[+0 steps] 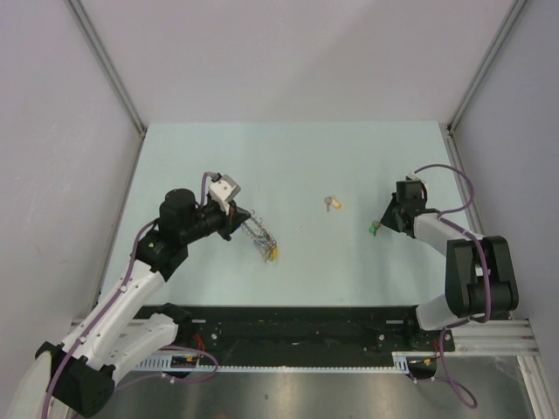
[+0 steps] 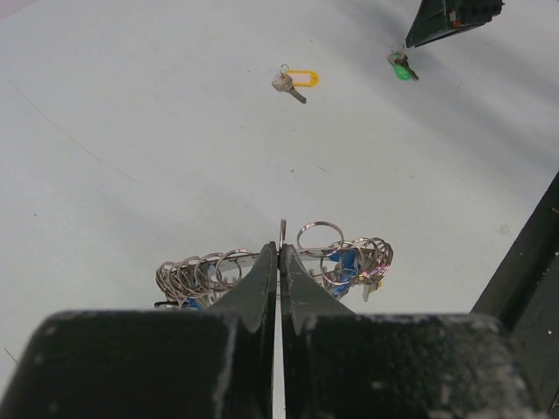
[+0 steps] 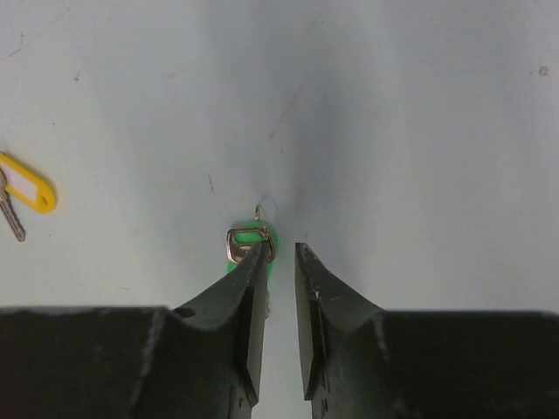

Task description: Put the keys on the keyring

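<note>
My left gripper (image 1: pixel 239 223) (image 2: pixel 280 249) is shut on a thin wire loop of the keyring (image 1: pixel 262 237) (image 2: pixel 349 258), a bundle of metal rings and keys with blue and yellow heads hanging in the air left of the table's centre. One of the keys, yellow-headed (image 1: pixel 333 203) (image 2: pixel 297 81) (image 3: pixel 24 194), lies alone mid-table. The green-headed key (image 1: pixel 373 229) (image 2: pixel 402 68) (image 3: pixel 247 241) lies at the right. My right gripper (image 1: pixel 378 224) (image 3: pixel 279 249) is low over it, jaws a narrow gap apart. The green key sits at the left fingertip, partly hidden under it; nothing shows in the gap.
The pale table (image 1: pixel 297 157) is walled by grey panels at the back and sides. A black rail (image 1: pixel 297 327) runs along the near edge between the arm bases. The right arm's tip (image 2: pixel 450 17) shows at the top of the left wrist view.
</note>
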You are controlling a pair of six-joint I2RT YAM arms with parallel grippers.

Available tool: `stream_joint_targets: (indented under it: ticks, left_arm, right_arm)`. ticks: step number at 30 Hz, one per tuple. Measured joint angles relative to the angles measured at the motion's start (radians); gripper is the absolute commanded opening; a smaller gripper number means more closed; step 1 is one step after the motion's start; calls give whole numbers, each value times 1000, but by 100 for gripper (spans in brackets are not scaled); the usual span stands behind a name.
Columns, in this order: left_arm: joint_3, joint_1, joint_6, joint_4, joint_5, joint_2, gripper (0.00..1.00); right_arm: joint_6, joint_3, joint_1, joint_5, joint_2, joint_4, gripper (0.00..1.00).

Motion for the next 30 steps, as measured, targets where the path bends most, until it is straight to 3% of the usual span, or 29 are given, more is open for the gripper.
stream_joint_targets:
  ticks: [21, 30]
  left_arm:
    - [0, 0, 0, -7, 0, 2, 0]
    - [0, 0, 1, -7, 0, 4, 0]
  right_arm:
    - [29, -26, -13, -74, 54, 113, 13]
    - [33, -27, -13, -74, 63, 121, 18]
